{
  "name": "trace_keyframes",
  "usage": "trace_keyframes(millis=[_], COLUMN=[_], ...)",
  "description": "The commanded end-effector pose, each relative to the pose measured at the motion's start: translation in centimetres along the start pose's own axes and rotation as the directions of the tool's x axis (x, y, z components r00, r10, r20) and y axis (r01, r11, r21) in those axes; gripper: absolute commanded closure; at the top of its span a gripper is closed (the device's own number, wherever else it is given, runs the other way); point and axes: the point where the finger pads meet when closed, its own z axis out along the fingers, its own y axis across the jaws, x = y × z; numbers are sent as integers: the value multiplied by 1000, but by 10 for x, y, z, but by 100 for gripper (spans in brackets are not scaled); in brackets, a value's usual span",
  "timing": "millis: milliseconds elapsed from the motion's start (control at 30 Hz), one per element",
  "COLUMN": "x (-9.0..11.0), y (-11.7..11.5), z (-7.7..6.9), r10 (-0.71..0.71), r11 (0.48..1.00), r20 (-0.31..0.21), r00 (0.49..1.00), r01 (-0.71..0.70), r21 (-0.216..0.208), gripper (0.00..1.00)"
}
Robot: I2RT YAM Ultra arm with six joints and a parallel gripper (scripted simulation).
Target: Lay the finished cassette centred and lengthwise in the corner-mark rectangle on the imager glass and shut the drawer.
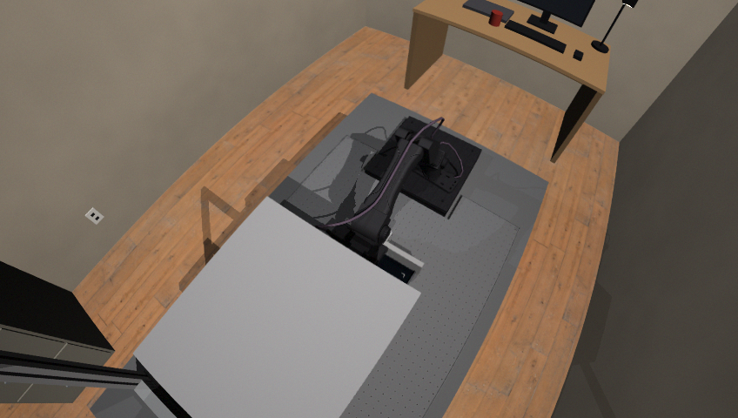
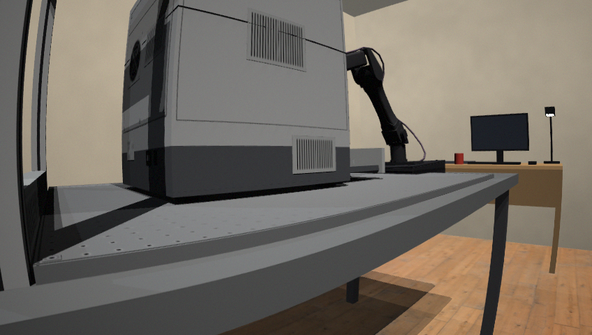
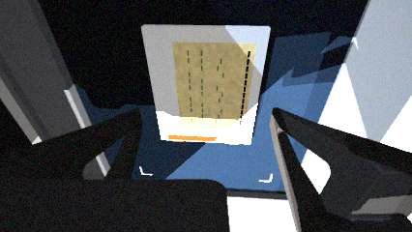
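Note:
The cassette FINISHED, a white slab with a tan gel window and an orange stripe at its near end, lies flat and lengthwise on the blue glass of the open drawer of the imager IM. Two near corner marks show on the glass, a little short of the cassette's near edge. My gripper is open and empty, its fingers spread wider than the cassette and above its near end. In the top and exterior views the arm and IM hide the gripper.
Drawer walls rise to the left and right of the glass. The arm's black base plate sits behind the drawer on the perforated grey table. A wooden desk with a monitor stands far back.

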Motion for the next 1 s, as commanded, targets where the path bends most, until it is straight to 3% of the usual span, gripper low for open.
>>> trace_keyframes(millis=[0, 967], x=[1, 2], y=[9, 7], z=[-32, -65], r10=[-4, -2], r11=[999, 999], r20=[6, 6], r00=[1000, 1000], r01=[4, 2], r21=[-51, -51], gripper=[9, 9])
